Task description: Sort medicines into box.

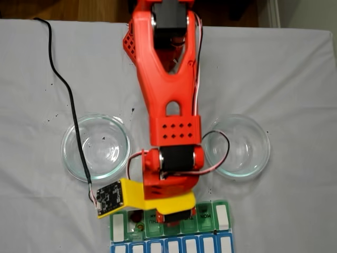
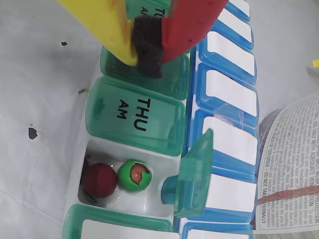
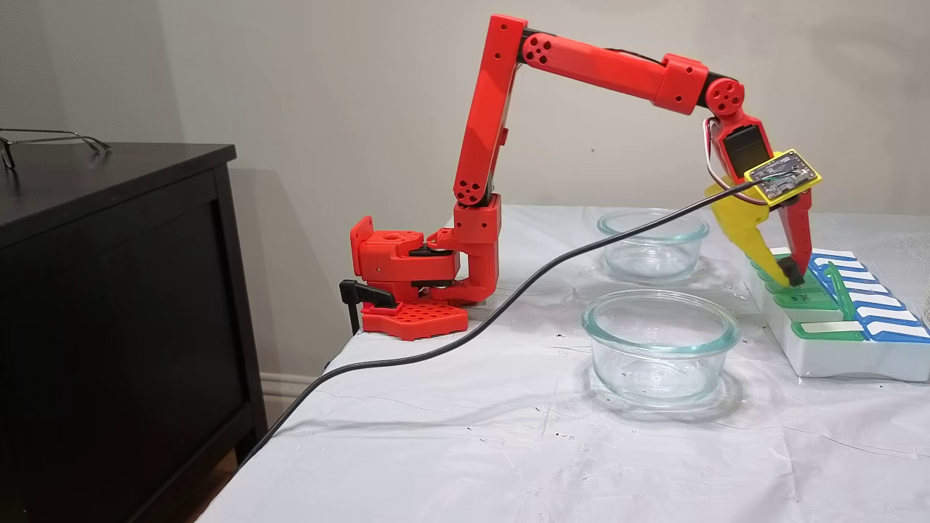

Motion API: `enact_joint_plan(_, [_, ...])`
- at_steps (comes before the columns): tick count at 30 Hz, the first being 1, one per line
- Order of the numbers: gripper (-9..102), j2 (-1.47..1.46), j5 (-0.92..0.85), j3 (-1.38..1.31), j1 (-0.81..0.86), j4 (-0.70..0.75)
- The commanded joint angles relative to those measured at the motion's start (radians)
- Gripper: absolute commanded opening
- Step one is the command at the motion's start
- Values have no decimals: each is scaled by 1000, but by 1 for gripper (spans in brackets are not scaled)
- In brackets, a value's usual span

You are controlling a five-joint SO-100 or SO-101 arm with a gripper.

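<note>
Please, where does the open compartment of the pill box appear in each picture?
A fixed view, from above: bottom edge, left of the yellow finger, the open compartment.
Wrist view: lower left, holding two balls.
A fixed view, from the side: far right; its raised green lid.
Shared landmark: the gripper.

This looks like a room in a home. A table (image 3: pixel 508 436) covered with a wrinkled white cloth stands against a plain beige wall (image 3: pixel 327 87) with a white baseboard (image 3: pixel 287 383). Beside it is a dark wooden cabinet (image 3: pixel 109 312) with eyeglasses (image 3: pixel 43 142) on top, and wood flooring (image 1: pixel 63 9) shows beyond the table's edge.
</note>
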Motion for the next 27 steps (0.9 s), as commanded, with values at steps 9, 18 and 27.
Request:
enact_joint_plan(9, [0, 166, -55, -38, 48, -54])
enact_joint_plan(18, [0, 259, -28, -140, 181, -196])
enact_joint_plan(27, [0, 207, -46, -167, 189, -201])
